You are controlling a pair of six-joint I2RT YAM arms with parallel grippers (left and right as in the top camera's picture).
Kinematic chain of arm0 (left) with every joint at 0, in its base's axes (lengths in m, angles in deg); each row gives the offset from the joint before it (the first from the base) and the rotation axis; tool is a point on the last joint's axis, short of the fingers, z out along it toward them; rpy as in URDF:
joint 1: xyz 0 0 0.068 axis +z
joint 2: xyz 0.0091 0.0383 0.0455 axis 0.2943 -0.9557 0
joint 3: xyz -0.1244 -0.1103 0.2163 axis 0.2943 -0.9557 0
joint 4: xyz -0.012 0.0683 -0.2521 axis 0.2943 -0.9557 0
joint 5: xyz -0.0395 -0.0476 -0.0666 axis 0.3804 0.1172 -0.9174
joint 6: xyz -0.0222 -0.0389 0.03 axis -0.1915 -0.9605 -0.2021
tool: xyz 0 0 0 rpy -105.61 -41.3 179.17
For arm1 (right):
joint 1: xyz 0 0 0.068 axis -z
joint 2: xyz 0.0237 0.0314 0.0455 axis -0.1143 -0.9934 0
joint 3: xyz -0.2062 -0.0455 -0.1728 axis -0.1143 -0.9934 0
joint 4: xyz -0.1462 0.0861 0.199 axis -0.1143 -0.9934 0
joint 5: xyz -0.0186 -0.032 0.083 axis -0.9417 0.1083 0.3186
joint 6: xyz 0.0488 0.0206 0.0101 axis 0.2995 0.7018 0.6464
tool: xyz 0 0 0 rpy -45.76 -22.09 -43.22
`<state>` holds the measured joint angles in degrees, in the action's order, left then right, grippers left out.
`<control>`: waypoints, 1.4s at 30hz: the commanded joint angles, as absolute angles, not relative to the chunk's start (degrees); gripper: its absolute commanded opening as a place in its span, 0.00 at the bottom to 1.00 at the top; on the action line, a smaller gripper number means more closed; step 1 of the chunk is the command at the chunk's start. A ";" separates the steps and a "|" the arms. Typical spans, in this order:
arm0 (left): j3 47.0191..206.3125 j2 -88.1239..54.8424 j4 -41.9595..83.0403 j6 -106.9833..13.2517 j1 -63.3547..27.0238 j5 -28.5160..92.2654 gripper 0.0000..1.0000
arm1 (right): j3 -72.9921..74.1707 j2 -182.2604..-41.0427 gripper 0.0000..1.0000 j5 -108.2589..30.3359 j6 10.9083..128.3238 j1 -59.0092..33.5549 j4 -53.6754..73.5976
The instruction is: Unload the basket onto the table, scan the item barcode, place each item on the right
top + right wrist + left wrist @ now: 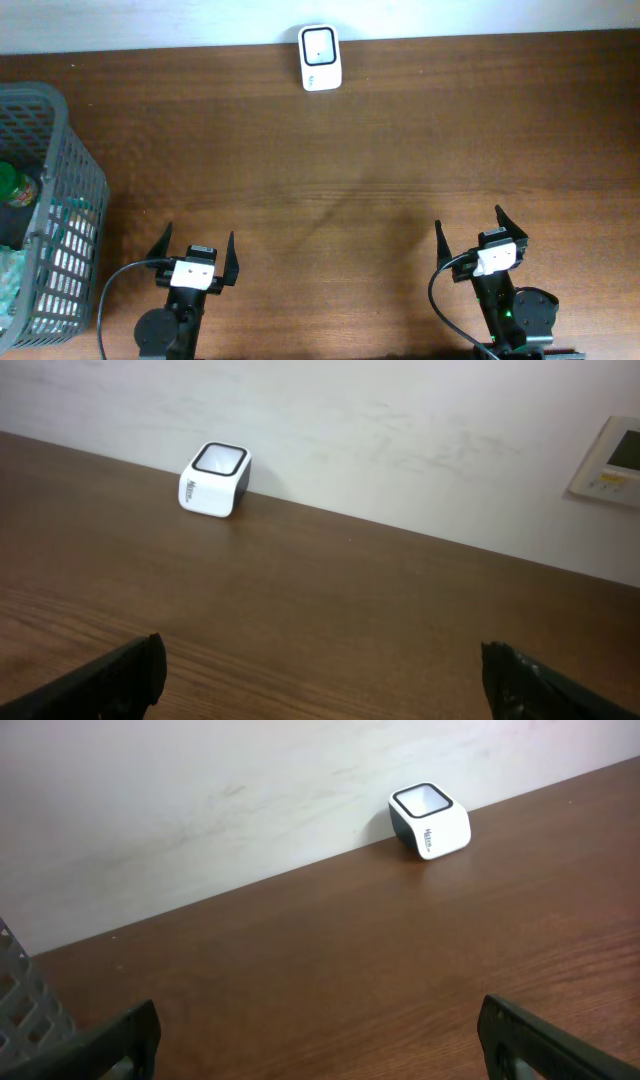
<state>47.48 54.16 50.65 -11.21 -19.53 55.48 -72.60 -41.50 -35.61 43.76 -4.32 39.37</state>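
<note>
White scanner (214, 480) sits on brown table (350, 600) against the wall (400, 420), upper left; right gripper (320, 660) spread wide at lower corners; beige panel (610, 462) at right edge.

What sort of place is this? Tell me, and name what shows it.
Probably a mock shop checkout: a white scanner stands against the wall on a wooden table, and a grey basket holding goods sits at its left edge.
</note>
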 commanded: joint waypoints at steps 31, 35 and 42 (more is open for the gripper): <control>47.30 54.62 52.97 -10.33 -19.07 62.80 0.99 | -72.97 -41.09 0.98 -36.13 44.15 -4.78 39.11; 47.96 54.60 55.19 -11.25 -19.07 62.69 0.99 | -72.97 -41.09 0.98 -36.13 44.15 -4.78 39.11; 63.89 45.97 49.86 -15.10 -19.07 62.71 0.99 | -72.97 -41.09 0.98 -36.13 44.15 -4.78 39.11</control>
